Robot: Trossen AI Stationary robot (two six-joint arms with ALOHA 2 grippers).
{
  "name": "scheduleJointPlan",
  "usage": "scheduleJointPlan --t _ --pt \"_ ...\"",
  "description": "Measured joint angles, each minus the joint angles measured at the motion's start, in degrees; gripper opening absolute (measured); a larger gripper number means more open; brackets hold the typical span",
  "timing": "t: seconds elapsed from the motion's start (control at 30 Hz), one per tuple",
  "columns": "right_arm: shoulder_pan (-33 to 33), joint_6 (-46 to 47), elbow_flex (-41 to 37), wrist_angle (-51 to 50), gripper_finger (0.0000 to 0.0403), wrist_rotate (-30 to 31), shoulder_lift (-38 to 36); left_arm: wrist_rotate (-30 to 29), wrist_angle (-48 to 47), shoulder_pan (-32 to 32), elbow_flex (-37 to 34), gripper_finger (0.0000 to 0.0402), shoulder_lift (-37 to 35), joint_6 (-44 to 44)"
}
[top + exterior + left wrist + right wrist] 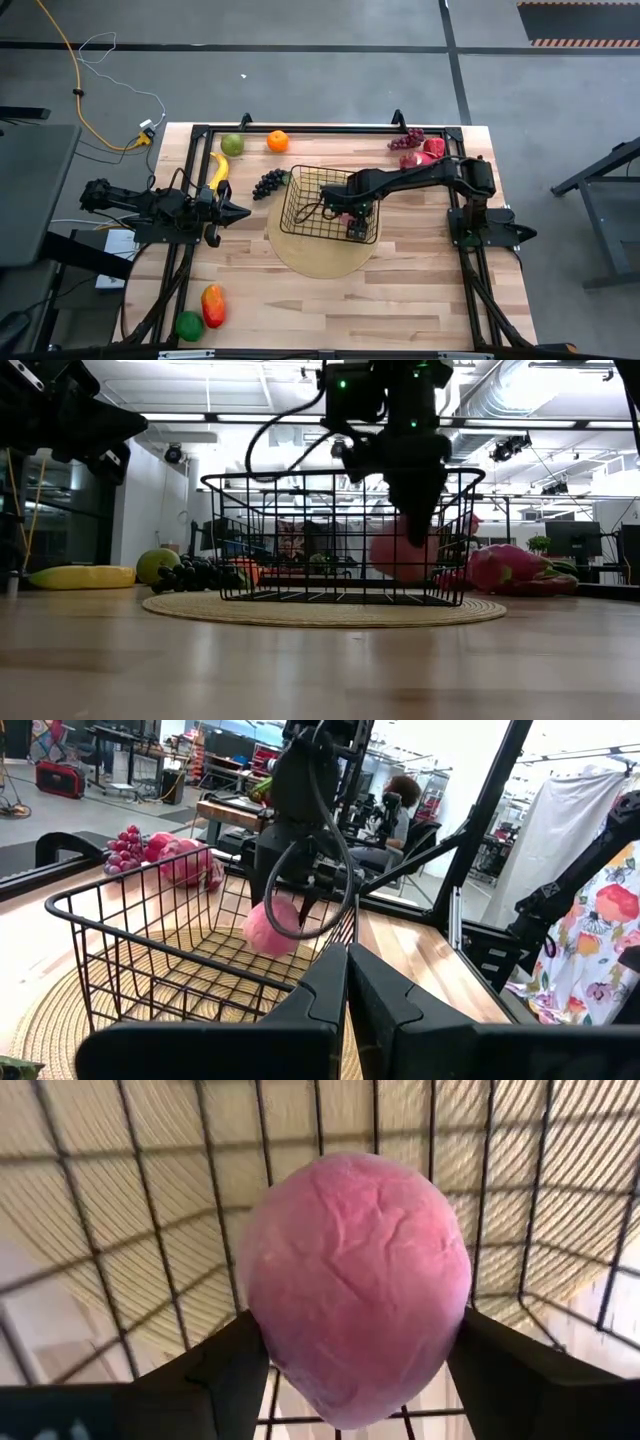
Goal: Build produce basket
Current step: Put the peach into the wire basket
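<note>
Peach (pixel 355 1285) is held between the dark fingers of the right gripper (pixel 415 510), which is closed on it inside the basket (pixel 300 215), above the wire floor at the side nearest the right arm's base. Release is best delayed, it is judged, until the fruit is lowered close to the floor, so no bounce or roll is risked; then the fingers should be opened gently and lifted straight up, clear of the rim. Beside the basket, on the banana (pixel 218 168) side, the left gripper (pixel 232 212) is parked with fingers pressed together, empty.
</note>
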Motion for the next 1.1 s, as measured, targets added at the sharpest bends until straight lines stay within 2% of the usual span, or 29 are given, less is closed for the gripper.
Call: scheduleJointPlan --t 0.27,0.97,1.1 --pt "-0.02 -0.21 0.0 -0.56 0.0246 0.78 2.18 0.02 -0.02 0.01 0.0 0.0003 0.0 0.0" --pt "0.0 -1.28 0.0 -0.44 0.0246 0.73 2.25 0.0 0.0 0.01 0.0 0.0003 -0.01 0.0" --pt "-0.02 -1.74 0.0 -0.85 0.0267 0.71 2.25 0.0 0.0 0.01 0.0 0.0003 0.0 0.0"
